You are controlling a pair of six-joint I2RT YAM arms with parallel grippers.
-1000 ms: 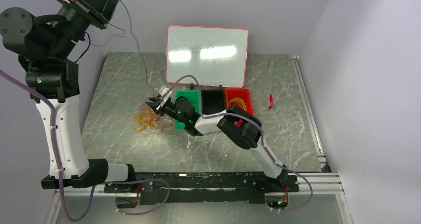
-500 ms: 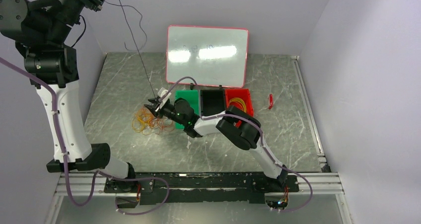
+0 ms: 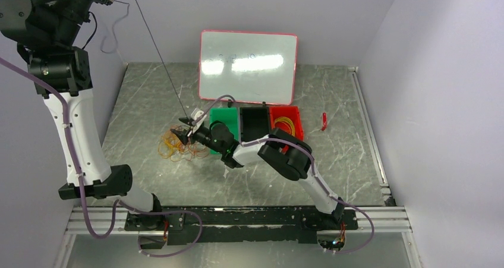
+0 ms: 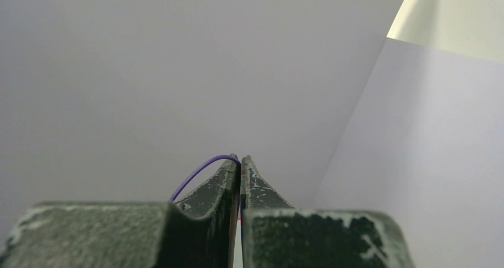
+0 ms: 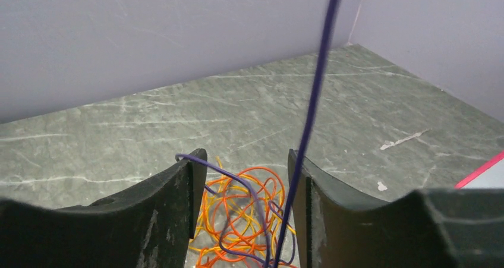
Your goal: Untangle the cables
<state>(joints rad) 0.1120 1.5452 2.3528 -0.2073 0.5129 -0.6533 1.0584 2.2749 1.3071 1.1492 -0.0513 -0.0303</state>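
Tension is doing the work: high at the left, the left gripper is pinching fully closed on a purple cable. That cable is running taut on a slant down to the tangled cables, apparently to draw one strand free of the orange and yellow loops. Those loops are lying on the table, just left of the green bin. Right over them the right gripper is hanging with its jaws parted a fair way and gripping nothing. The purple strand is passing between its fingers, likely so they can guide it or hold the heap down. Further right, the black bin is sitting beside the red bin, which is holding yellow loops, probably ones already sorted.
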